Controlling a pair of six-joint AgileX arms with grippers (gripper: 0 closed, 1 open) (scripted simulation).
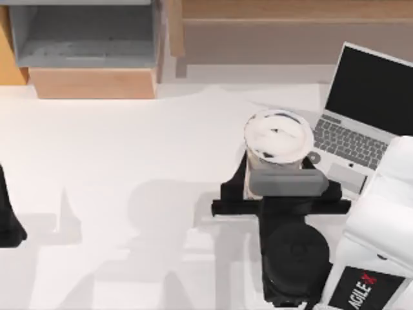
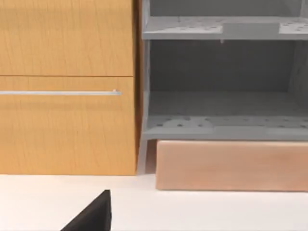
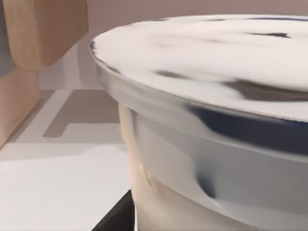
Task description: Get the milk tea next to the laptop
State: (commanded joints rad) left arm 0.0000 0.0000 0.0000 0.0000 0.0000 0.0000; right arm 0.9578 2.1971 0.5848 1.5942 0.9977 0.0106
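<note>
The milk tea [image 1: 277,137] stands upright right of the table's middle, its round white-sealed top facing up; in the right wrist view its lid and clear wall [image 3: 207,120] loom very close. My right gripper [image 1: 276,174] reaches in from the near side, its black fingers [image 1: 236,181] pressed against both sides of the cup, shut on it. The silver-grey laptop [image 1: 361,110] lies open just right of the cup, almost touching it, black screen tilted back. My left gripper [image 1: 8,216] is parked at the table's left edge.
A grey open shelf unit [image 1: 84,35] with a wooden base block [image 1: 93,82] stands at the back left; the left wrist view faces it [image 2: 221,96] beside a wooden cabinet door [image 2: 67,86]. A long wooden counter [image 1: 290,26] runs along the back right. White tabletop [image 1: 129,168] spreads left of the cup.
</note>
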